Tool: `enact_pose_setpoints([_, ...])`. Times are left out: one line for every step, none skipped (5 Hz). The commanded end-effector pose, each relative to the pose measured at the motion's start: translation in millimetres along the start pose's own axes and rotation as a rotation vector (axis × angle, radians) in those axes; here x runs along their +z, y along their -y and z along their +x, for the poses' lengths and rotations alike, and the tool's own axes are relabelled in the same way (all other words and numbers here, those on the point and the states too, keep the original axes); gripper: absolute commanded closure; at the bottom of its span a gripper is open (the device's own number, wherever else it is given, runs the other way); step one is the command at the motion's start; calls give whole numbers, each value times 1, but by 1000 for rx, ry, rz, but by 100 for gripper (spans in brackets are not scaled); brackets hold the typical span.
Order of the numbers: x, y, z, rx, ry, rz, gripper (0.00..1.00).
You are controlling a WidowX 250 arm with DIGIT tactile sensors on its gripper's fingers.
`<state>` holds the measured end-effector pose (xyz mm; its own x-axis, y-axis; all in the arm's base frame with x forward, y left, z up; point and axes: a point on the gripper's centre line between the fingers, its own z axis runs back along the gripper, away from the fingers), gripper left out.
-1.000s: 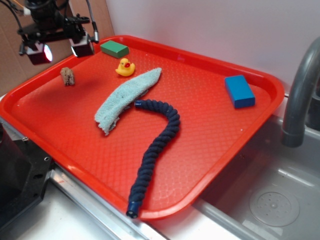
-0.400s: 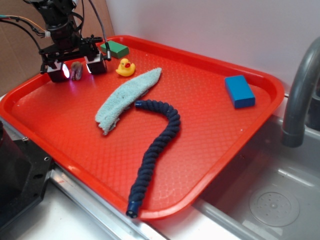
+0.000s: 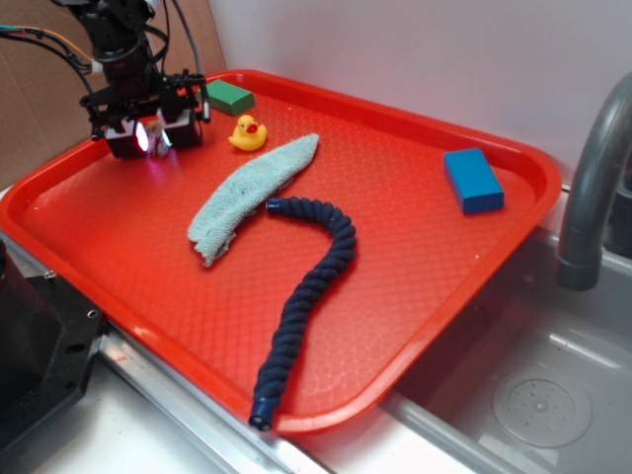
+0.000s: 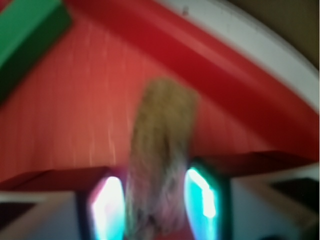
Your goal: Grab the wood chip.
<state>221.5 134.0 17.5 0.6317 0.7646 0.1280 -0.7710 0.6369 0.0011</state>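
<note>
Red tray point(image 3: 425, 326) beside sink point(image 3: 533, 395), holding everything. Dark blue rope point(image 3: 311, 286) curves down tray middle; pale green cloth point(image 3: 247, 193) touches its upper end. Blue block point(image 3: 472, 180) near right rim, green block point(image 3: 229, 96) at back edge, yellow duck point(image 3: 247, 132) just beside it. Claw point(image 3: 150, 138) at back-left corner, narrowed, pads point(image 4: 202, 197) close on both sides of wood chip point(image 4: 162, 150); contact unclear, wrist view blurred.

Wood chip point(image 4: 162, 150) between the claw point(image 3: 152, 137) fingers, on tray point(image 3: 415, 257) near block point(image 3: 229, 96), duck point(image 3: 248, 132) beside
</note>
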Motion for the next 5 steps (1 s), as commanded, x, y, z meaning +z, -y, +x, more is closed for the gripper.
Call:
enact_pose_setpoints([90,12,-25,-273,44,-57,100])
enact_pose_setpoints([144,21,-54,-472,63,-48,100])
enact_pose_setpoints([180,23,-71,-588,59,-95,100])
enact_pose_setpoints([205,23,-85,-641,77,-137,100])
enact_pose_setpoints([220,16,-91,-658,68,-176,100])
